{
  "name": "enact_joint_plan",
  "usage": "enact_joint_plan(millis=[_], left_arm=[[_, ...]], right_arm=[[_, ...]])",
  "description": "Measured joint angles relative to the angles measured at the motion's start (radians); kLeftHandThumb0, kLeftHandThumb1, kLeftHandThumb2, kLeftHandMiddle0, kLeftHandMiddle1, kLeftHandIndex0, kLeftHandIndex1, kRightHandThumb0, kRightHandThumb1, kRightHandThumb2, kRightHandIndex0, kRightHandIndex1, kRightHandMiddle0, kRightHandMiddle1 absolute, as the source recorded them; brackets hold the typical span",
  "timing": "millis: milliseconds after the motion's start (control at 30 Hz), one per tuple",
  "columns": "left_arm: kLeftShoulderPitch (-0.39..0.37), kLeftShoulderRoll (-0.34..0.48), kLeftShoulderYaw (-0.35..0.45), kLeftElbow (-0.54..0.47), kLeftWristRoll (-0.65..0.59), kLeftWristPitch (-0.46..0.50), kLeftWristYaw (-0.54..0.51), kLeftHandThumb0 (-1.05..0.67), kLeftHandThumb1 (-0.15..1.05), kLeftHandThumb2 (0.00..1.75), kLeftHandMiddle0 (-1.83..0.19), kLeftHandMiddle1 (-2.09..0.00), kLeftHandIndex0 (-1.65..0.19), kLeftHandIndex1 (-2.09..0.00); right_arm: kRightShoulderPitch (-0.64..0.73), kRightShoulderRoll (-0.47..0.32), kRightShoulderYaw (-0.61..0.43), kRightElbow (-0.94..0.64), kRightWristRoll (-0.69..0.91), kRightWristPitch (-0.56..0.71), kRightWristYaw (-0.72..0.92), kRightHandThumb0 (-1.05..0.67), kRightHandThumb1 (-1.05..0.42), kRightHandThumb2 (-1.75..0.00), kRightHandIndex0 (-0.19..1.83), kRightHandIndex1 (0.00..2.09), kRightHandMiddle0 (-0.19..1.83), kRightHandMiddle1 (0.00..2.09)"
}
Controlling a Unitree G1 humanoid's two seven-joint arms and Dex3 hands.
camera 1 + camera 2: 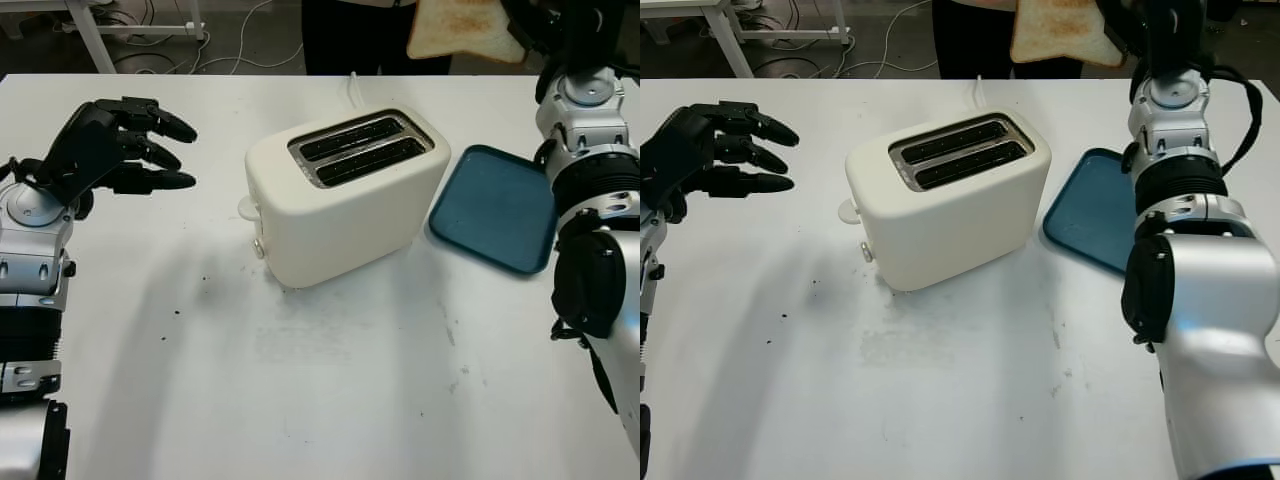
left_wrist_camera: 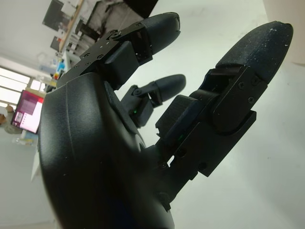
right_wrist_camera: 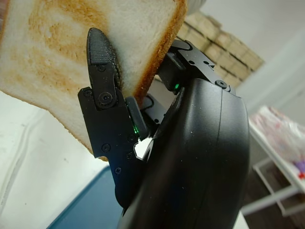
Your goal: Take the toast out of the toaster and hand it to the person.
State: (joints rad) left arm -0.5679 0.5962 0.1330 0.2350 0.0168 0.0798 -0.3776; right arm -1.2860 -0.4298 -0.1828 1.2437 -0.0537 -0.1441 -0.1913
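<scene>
The left hand [image 1: 115, 145] hovers over the far left of the white bench [image 1: 330, 400], its fingers [image 2: 162, 31] released and holding nothing. At the middle of the bench stands a cream toaster [image 1: 345, 195], both slots on top showing dark. Just to its right lies a blue tray [image 1: 495, 208]. At the far right, the right hand [image 1: 1140, 25] is raised above the bench's far edge, fingers [image 3: 102, 86] clamped on a slice of toast [image 1: 462, 28], in front of a person [image 1: 350, 35] in dark clothing.
</scene>
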Motion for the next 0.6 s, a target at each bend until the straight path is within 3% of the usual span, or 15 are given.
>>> enact_joint_plan(millis=[167,333,400,600], left_arm=[[0.0,0.0,0.0,0.004,0.0,-0.001,0.0,-1.05,0.55,0.0,-0.81,-0.86,-0.83,-0.68],[0.0,0.0,0.0,0.004,0.0,-0.004,0.0,-1.05,0.55,0.0,-0.81,-0.85,-0.83,-0.68],[0.0,0.0,0.0,0.004,0.001,-0.004,0.0,-1.05,0.55,0.0,-0.81,-0.84,-0.83,-0.68],[0.0,0.0,0.0,0.004,0.0,-0.004,0.0,-1.05,0.54,0.0,-0.8,-0.84,-0.83,-0.67]], right_arm=[[0.006,-0.002,0.037,0.01,-0.039,0.0,-0.015,-0.31,-0.92,-0.21,0.96,1.75,0.72,1.74],[0.017,-0.002,0.051,0.031,-0.059,0.025,-0.043,-0.31,-0.92,-0.12,0.86,1.75,0.61,1.59],[0.029,0.0,0.035,0.032,-0.046,0.026,-0.036,-0.28,-0.92,-0.17,0.9,1.75,0.54,1.71],[0.071,0.0,0.064,0.029,-0.057,0.03,-0.005,-0.33,-0.92,-0.27,0.93,1.75,0.55,1.74]])
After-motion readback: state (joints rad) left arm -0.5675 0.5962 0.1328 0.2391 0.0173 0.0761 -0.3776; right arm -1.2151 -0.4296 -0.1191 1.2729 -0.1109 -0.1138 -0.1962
